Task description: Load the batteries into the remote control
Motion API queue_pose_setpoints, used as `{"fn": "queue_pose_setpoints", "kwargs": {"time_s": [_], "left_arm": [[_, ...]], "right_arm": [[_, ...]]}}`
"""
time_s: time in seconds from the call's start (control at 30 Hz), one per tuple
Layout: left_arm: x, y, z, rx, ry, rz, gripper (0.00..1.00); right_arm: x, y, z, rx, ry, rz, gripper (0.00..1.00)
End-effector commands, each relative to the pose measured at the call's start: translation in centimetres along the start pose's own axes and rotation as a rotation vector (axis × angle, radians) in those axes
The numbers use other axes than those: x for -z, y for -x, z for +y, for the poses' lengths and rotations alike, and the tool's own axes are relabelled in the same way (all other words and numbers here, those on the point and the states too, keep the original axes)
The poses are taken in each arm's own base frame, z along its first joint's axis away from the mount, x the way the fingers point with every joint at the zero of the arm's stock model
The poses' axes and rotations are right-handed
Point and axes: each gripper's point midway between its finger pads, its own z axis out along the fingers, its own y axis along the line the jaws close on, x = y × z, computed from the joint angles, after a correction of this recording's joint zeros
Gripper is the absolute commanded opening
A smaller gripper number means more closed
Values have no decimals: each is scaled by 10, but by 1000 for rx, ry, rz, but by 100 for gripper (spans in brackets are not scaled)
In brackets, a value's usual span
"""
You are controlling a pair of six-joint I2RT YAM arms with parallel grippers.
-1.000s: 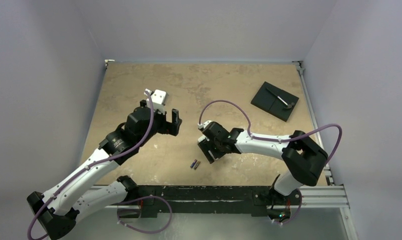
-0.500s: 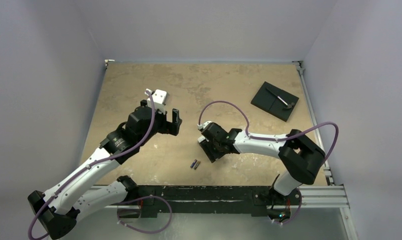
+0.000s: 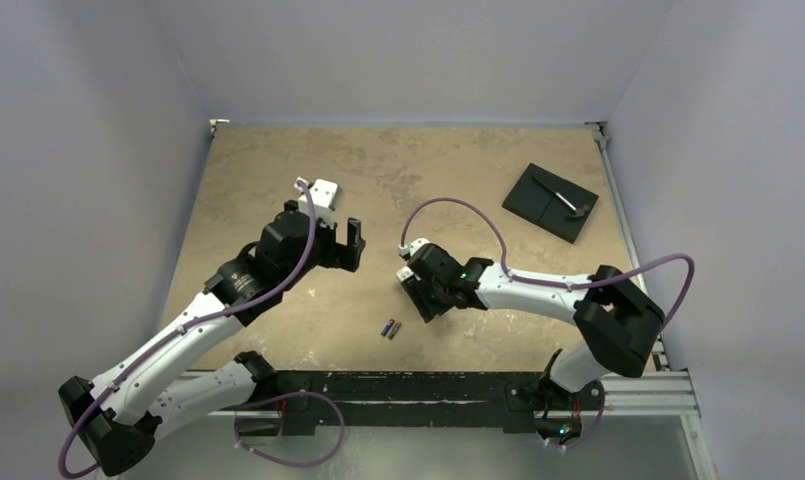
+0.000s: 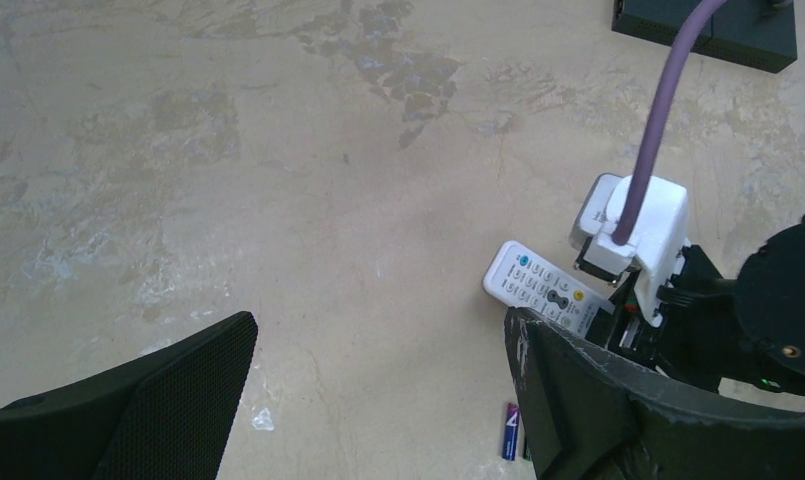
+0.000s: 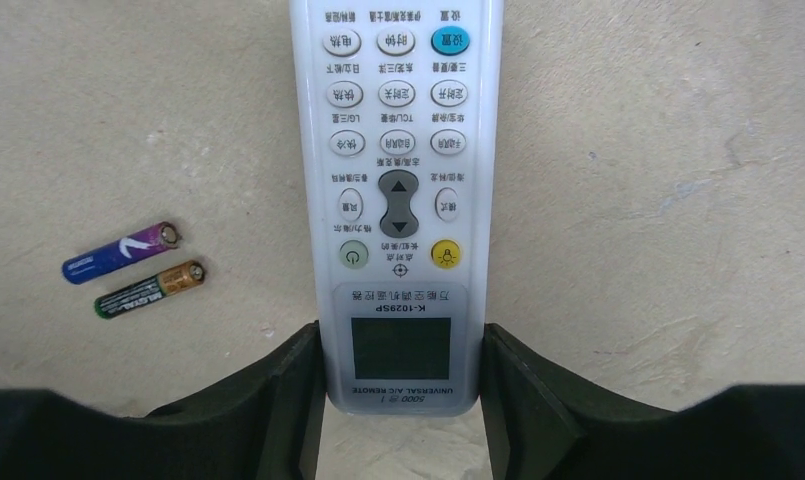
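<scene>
The remote control [image 5: 398, 200] lies button face up on the table, also showing in the left wrist view [image 4: 543, 290]. My right gripper [image 5: 400, 360] is shut on its display end, one finger against each long side. In the top view that gripper [image 3: 421, 295] covers the remote. The two batteries lie side by side on the table just left of the remote: a bluish-purple one [image 5: 120, 253] and a dark green one with a copper end [image 5: 148, 289]. They sit near the front edge [image 3: 390, 328]. My left gripper [image 3: 340, 243] hovers open and empty to the left [image 4: 378, 370].
A black square plate [image 3: 550, 202] with a thin grey strip on it lies at the back right, near the table's right edge. The right arm's purple cable [image 3: 458, 210] arcs over the middle of the table.
The right gripper's jaws have narrowed onto the sides of the remote. The left arm has shifted only slightly.
</scene>
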Motion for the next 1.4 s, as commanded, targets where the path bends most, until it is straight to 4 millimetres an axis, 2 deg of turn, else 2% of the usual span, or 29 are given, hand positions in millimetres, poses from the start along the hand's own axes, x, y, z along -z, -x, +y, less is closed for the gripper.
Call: {"fn": "queue_pose_setpoints", "kwargs": {"time_s": [0.0, 0.23, 0.4, 0.53, 0.73, 0.97, 1.13, 1.37], "left_arm": [[-2, 3, 0, 15, 3, -2, 95], [-7, -4, -9, 25, -38, 31, 95], [-9, -8, -27, 119, -107, 58, 96], [-12, -24, -43, 219, -184, 106, 97], [-16, -44, -52, 341, -280, 168, 97], [-6, -57, -60, 466, -405, 236, 96], [3, -71, -72, 544, -511, 301, 95], [19, -92, -89, 599, -635, 415, 87]], "right_arm": [[18, 18, 3, -17, 23, -89, 17], [37, 19, 11, -18, 98, -130, 9], [56, 25, 20, -20, 156, -182, 0], [71, 28, 28, -10, 204, -239, 0], [88, 31, 43, 39, 251, -295, 0], [110, 35, 68, 144, 306, -381, 0], [117, 34, 80, 206, 318, -406, 0], [123, 38, 89, 238, 320, -427, 0]]}}
